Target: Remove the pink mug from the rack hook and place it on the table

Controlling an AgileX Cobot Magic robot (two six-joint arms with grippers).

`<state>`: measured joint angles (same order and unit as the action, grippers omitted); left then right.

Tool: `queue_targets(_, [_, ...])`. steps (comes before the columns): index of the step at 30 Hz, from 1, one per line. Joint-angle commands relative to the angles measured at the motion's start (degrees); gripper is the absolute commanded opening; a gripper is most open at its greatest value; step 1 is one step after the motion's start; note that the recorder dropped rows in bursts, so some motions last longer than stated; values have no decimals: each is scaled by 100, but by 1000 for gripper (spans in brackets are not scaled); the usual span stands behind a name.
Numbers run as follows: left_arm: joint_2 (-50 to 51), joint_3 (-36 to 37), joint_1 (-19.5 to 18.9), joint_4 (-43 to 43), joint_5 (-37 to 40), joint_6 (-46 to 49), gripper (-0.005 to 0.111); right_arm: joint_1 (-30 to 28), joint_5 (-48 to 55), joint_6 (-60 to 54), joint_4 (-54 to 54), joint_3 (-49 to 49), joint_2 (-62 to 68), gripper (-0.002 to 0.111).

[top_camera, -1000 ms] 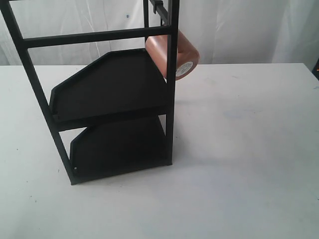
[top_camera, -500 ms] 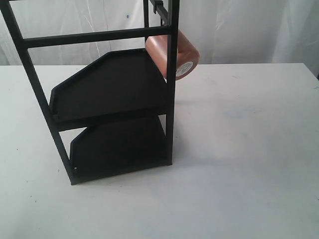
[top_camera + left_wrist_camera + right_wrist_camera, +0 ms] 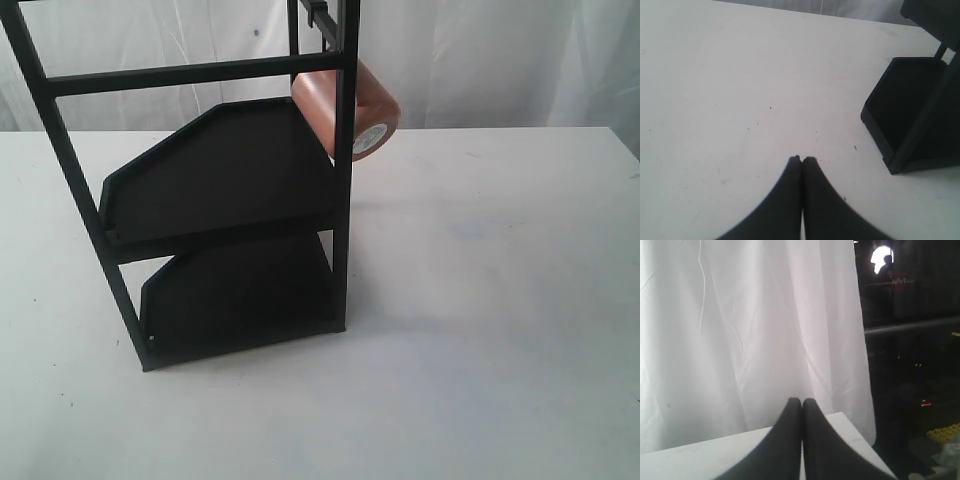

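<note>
Pink mug [image 3: 378, 100] hangs tilted on the rack hook [image 3: 318, 15] at twelve o'clock; left gripper [image 3: 801, 160] and right gripper [image 3: 801, 401], both pinched together, hold nothing (a sideways pull could topple the rack [image 3: 345, 200]).

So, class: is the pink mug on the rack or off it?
On it: the pink mug hangs tilted high on the rack, above the table.
</note>
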<state>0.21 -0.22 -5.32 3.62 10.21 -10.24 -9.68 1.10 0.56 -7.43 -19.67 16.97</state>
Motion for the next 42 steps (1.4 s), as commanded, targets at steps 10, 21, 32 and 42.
queue_targets(10, [-21, 22, 47, 22, -7, 8, 0, -8, 715, 840, -408, -498, 41, 0])
queue_targets(21, [-21, 22, 47, 22, -7, 8, 0, 240, 4008, -1112, -491, -1692, 2161, 0])
queue_targets(32, [-21, 22, 47, 22, -7, 8, 0, 1519, 5703, -1833, -1554, -3157, 3519, 0])
queue_targets(42, [-21, 22, 47, 22, -7, 8, 0, 2574, 5930, -1056, -553, -4995, 4684, 0])
